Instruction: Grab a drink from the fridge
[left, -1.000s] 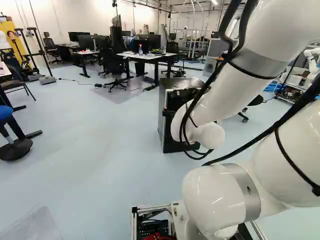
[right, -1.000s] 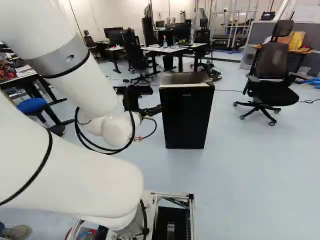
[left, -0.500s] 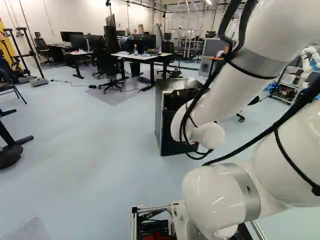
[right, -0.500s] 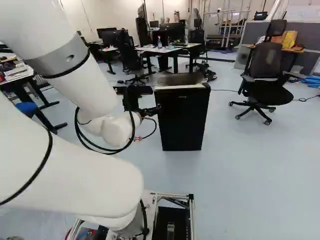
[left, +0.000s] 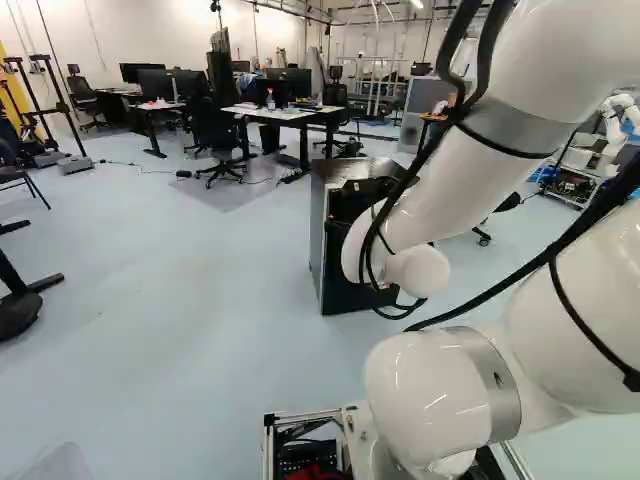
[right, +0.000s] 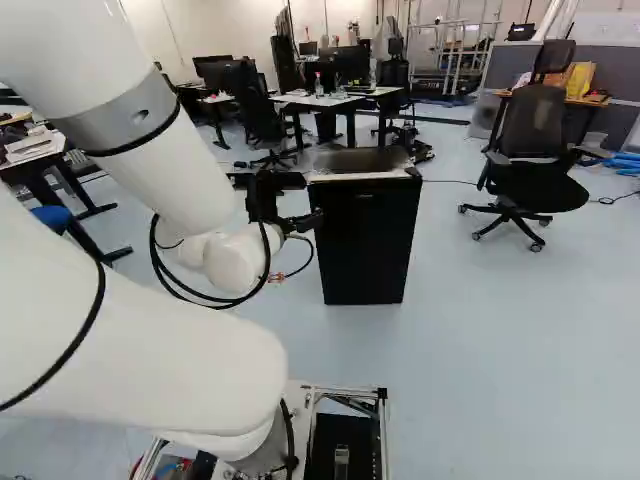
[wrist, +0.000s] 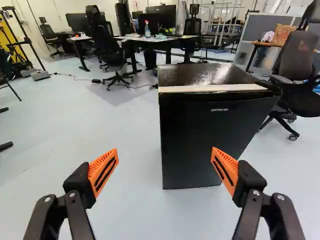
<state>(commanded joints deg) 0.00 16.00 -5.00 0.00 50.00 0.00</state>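
Black and glossy-topped, the fridge (wrist: 200, 135) stands upright beyond widely spread, empty jaws.

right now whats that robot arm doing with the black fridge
Nothing is in its grip yet. The arm is stretched toward the fridge, on a drinks-fetching task. Its gripper is open, with floor between the orange pads and the fridge beyond them. The fridge door is shut, and no drink is in sight.

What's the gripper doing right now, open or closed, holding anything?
Gripper: open, fingers wide apart, holding nothing; the closed fridge stands ahead of it.
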